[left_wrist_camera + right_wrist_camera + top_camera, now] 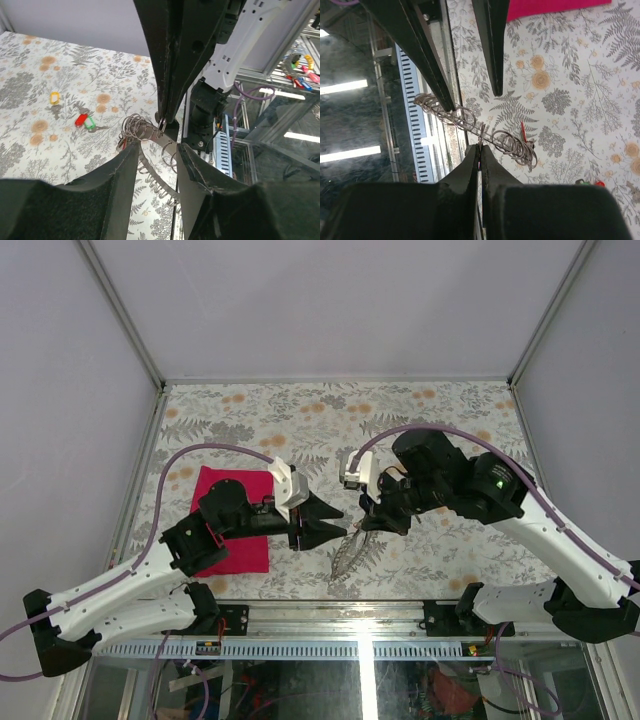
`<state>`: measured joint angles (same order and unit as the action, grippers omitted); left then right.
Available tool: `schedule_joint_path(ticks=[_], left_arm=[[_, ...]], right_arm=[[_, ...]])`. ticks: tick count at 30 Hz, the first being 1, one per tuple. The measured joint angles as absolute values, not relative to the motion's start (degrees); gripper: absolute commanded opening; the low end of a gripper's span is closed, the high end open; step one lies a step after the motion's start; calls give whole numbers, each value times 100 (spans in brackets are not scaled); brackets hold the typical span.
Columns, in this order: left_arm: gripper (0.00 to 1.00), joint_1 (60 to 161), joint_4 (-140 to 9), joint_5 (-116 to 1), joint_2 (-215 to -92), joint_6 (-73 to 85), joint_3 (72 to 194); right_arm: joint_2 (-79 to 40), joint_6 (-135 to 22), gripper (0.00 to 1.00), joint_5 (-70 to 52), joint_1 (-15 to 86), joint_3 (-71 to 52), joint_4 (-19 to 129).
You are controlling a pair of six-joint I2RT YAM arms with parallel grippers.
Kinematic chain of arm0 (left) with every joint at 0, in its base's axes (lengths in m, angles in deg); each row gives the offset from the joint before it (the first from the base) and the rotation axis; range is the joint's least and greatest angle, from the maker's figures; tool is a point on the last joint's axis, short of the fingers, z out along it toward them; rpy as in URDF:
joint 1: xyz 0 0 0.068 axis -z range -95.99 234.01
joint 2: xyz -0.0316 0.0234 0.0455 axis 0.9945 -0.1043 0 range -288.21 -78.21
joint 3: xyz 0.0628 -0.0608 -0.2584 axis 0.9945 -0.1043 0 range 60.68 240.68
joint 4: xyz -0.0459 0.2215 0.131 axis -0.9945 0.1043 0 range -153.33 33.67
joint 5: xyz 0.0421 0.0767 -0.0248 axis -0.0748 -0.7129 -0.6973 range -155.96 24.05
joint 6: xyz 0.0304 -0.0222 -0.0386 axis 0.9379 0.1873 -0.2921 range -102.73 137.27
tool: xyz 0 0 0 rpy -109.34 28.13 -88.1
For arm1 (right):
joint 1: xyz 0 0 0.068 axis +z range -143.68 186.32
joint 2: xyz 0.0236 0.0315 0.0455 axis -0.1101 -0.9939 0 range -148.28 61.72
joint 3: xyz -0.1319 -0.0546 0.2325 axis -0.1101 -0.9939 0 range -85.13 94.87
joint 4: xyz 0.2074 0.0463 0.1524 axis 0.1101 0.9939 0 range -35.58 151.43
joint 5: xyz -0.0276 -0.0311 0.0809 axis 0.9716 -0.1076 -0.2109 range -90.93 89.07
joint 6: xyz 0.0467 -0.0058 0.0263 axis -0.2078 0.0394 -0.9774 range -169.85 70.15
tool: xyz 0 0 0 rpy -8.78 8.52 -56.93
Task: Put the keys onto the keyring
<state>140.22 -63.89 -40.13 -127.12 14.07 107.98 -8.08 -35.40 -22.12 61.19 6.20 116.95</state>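
Cloth (245,552): it lies at the left of the top view, partly under the left arm. It does not touch the keyring.
Left gripper (157,146): its jaws are apart, with the keyring just beyond their tips. They do not squeeze it.
Keyring (462,117): it is up off the table, in the middle of the top view, between the two grippers. In the right wrist view its long line runs from upper left to lower right, just beyond the tips of the left jaws.
Right gripper (480,148): its jaws are together. They pinch one loop of the keyring.
Keys (81,120): a yellow, a red and a green one lie on the table at the left of the left wrist view. They are well apart from the keyring and from both grippers.
Next move: likely the left jaws close on the keyring. It sits just ahead of their tips, so that arm is the nearer free one.
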Motion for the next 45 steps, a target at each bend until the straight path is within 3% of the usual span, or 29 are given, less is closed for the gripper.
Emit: schedule_joint_path(ticks=[20, 27, 39, 45], left_arm=[[28, 14022, -6509, -3270, -13022, 1411, 10888], [14, 14022, -6507, -3193, -13088, 1420, 11004], [0, 14022, -6507, -3102, -13153, 1444, 11048], [0, 14022, -6505, -3099, -13156, 1453, 11048]], right_arm=[[-797, -3522, 0, -2829, 6226, 647, 11546], [-783, -3520, 0, -2912, 6230, 570, 11483], [-707, -3520, 0, -2912, 6241, 465, 11362], [-646, -3526, 0, -2910, 6244, 404, 11303]])
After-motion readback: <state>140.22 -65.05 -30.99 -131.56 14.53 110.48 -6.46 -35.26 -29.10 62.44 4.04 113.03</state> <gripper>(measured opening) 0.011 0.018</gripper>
